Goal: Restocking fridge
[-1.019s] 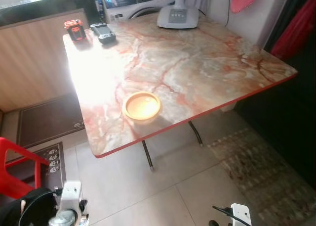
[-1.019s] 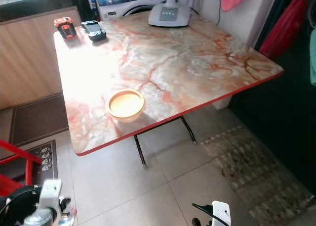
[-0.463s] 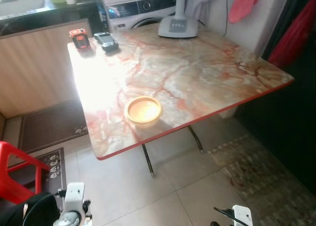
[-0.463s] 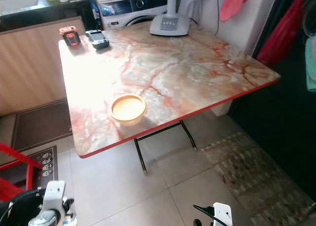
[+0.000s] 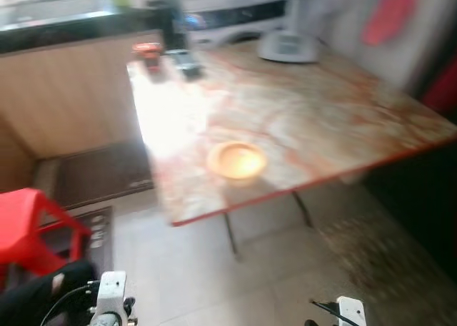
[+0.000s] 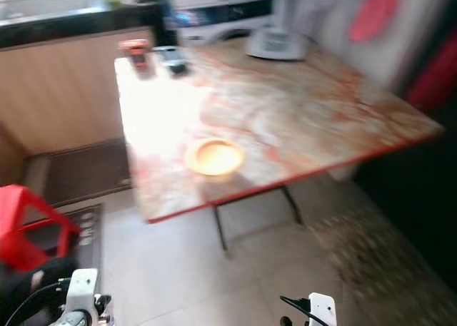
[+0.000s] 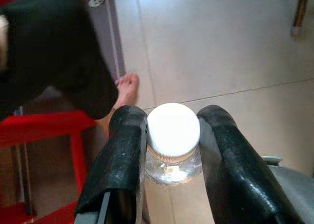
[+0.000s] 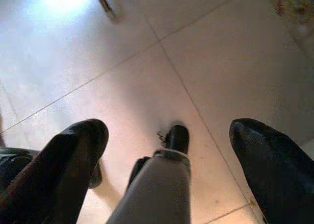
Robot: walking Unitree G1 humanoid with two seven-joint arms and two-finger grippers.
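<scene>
Head views, both blurred: a square marble-patterned table with a red edge (image 5: 321, 119) stands on a pale tiled floor (image 5: 214, 283). Near its front edge sits a small round yellow bowl (image 5: 236, 160). At the far corner lie a small red-and-black device (image 5: 148, 53) and a dark handheld device (image 5: 187, 62), close together. A white fan base (image 5: 287, 46) rests at the back of the table. A red plastic stool (image 5: 32, 222) stands to the left, beside a dark floor mat (image 5: 100, 172).

Left wrist view: the left gripper (image 7: 171, 131) is clamped on a clear bottle with a white ribbed cap (image 7: 173, 131), one black finger pressed against each side at the neck. Below it are the tiles, the red stool and a person's bare foot (image 7: 125, 89).

Right wrist view: the right gripper (image 8: 167, 136) hangs with its fingers wide apart, holding nothing, above the tiled floor and the robot's own grey leg (image 8: 157, 189).
</scene>
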